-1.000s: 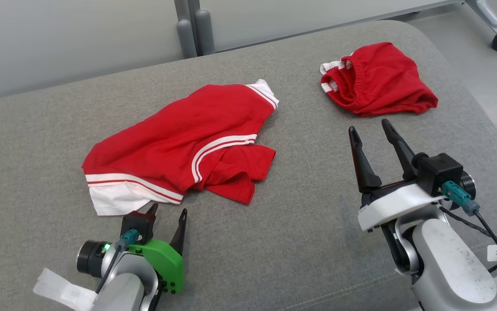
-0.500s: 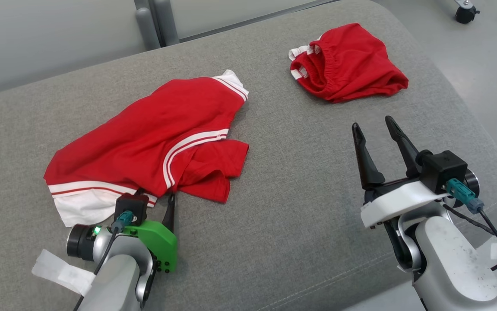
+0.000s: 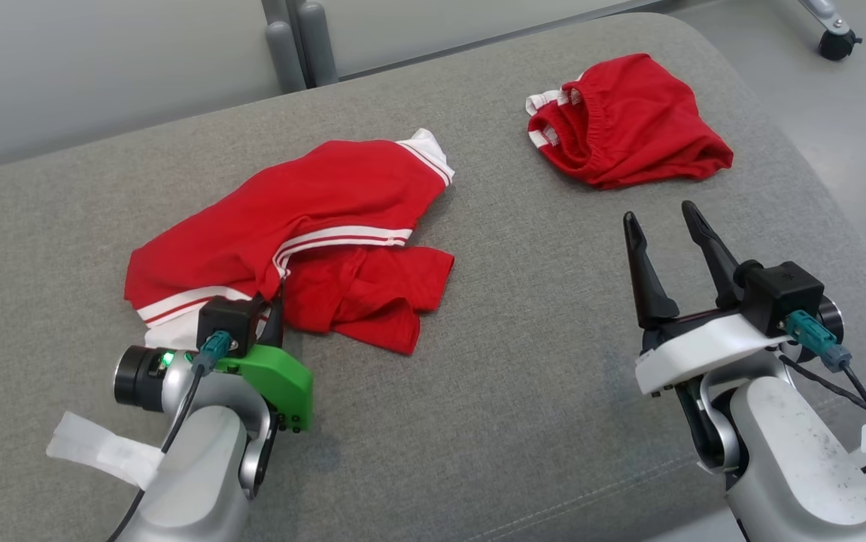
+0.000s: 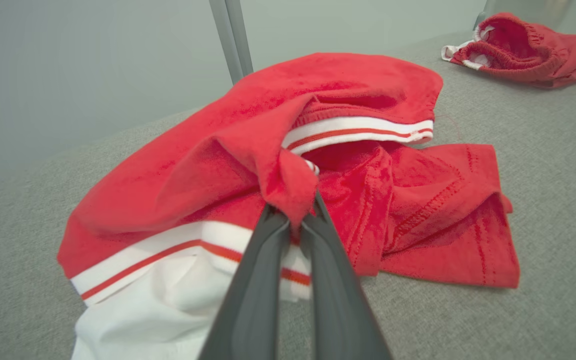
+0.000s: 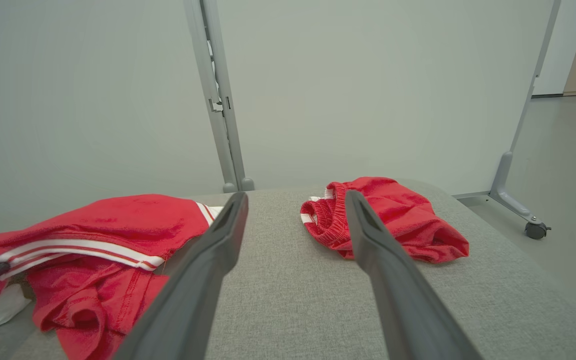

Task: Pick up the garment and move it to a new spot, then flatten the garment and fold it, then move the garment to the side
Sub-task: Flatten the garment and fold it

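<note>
Left gripper point(image 3: 274, 299), at 8 o'clock in the head view, is clamped on a pinched fold of the red shirt point(image 3: 327, 196) at its near edge, just above the white hem band point(image 4: 167, 250). The left wrist view confirms cloth between the closed jaws. The shirt lies crumpled on the grey cushion point(image 3: 523, 361), spreading from the gripper toward 1 o'clock. Its long axis runs 8 to 2 o'clock, and a white-striped edge is folded over bunched red cloth. Judgement: the left arm is the nearer one and has the lift point. Right gripper point(image 3: 660, 212), at 4 o'clock, stands open and empty, well apart from the shirt. Red shorts point(image 3: 628, 128) sit at 1 o'clock, untouched.
</note>
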Controlling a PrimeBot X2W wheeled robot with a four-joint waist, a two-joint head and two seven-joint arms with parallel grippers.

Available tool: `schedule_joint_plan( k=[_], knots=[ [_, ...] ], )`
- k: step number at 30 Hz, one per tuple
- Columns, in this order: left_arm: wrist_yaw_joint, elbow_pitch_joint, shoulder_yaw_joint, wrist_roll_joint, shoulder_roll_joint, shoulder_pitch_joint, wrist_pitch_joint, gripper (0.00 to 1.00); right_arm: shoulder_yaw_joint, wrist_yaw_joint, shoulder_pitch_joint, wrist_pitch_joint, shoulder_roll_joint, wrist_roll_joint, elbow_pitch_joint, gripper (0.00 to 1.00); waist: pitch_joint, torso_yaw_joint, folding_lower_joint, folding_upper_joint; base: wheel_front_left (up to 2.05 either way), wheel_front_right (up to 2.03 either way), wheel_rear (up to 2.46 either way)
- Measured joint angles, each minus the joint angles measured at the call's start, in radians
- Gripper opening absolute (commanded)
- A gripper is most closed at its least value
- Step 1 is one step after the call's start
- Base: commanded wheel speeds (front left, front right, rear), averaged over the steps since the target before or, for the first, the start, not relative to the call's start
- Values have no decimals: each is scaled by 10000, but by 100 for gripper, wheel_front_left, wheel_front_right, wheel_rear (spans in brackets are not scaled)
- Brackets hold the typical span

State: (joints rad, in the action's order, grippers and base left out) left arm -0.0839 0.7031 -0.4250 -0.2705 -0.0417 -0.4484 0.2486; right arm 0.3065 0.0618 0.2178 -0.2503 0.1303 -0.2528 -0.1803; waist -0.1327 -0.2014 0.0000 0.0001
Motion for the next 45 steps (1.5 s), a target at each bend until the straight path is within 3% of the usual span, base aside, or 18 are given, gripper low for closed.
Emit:
schedule_joint_plan(
  k=[4,8,13,19,24,32,45],
  knots=[
    [59,-495,-232,29,2,-159,0,0,71,-2,-16,0,-17,12,-19,100,126,160,0,0,0,0,0],
    [541,-972,-491,-142,21,-337,0,0,199,-88,-16,0,-56,58,-50,100,219,226,0,-1,0,0,0],
    [1227,-2031,-980,-1695,35,-700,2,0,288,-146,-16,-2,-82,58,-159,100,257,165,0,0,0,0,0],
    [1522,-3647,-1221,-3478,38,-1522,4,0,445,-244,-16,-8,-207,58,-282,100,241,-61,0,0,0,0,0],
    [1438,-4836,-1101,-4222,52,-2647,35,0,324,-249,-17,-13,-224,54,-297,100,182,-116,0,0,0,0,0],
    [802,-4562,-1296,-4211,81,-3277,25,0,715,-416,0,-13,-393,56,-520,100,258,-232,0,0,0,0,0],
    [-136,-5576,-2234,-5440,127,-5116,0,0,1524,-734,217,-13,-658,36,-1060,100,289,-1304,0,0,0,0,0]
  ],
)
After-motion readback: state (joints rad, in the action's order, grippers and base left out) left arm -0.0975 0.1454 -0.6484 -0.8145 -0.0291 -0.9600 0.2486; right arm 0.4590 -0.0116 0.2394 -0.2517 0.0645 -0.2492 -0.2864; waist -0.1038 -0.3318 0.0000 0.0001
